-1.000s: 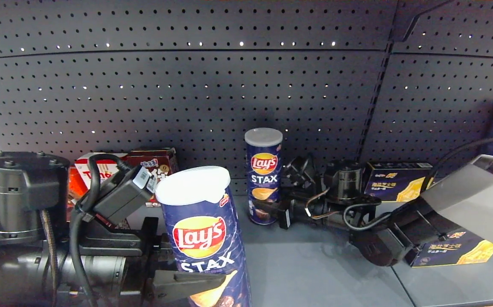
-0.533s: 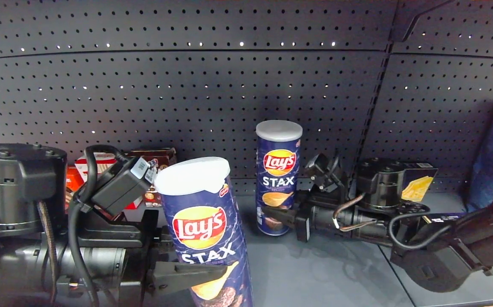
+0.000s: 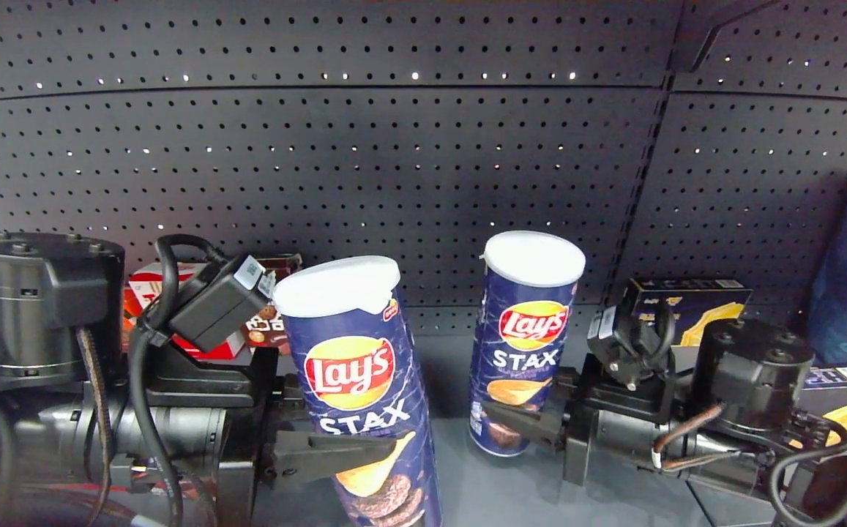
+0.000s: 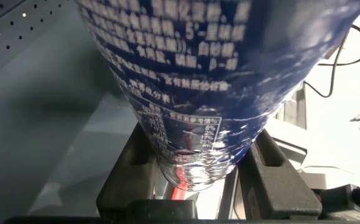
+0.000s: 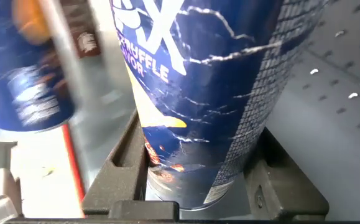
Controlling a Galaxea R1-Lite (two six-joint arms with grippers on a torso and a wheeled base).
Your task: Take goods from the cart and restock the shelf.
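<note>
At the shelf's (image 3: 467, 366) left end, a red-and-white carton (image 3: 146, 282) and a brown carton (image 3: 271, 322) stand against the perforated metal back panel (image 3: 394, 161), partly hidden by the left arm. Next, over the front edge, the left gripper (image 3: 364, 450) is clamped around the lower part of the left can (image 3: 356, 380). This is a tall, dark blue cardboard tube with a flat white plastic lid, a round red-and-yellow logo, white block lettering and pictures of crisps, and it leans slightly. Its base is out of frame. The left wrist view shows black fingers (image 4: 127, 183) pressing both sides of the tube's glossy base, with small white print above.

Near the shelf's middle, the right gripper (image 3: 512, 432) grips the right can (image 3: 524, 344), an identical tube, low on its body. I cannot tell whether its base touches the grey board. The right wrist view shows fingers (image 5: 120, 168) on either side of that tube.

At the right end, against the back panel, stands a dark carton with yellow artwork (image 3: 690, 307). A similar carton (image 3: 844, 380) lies closer to the front edge.
</note>
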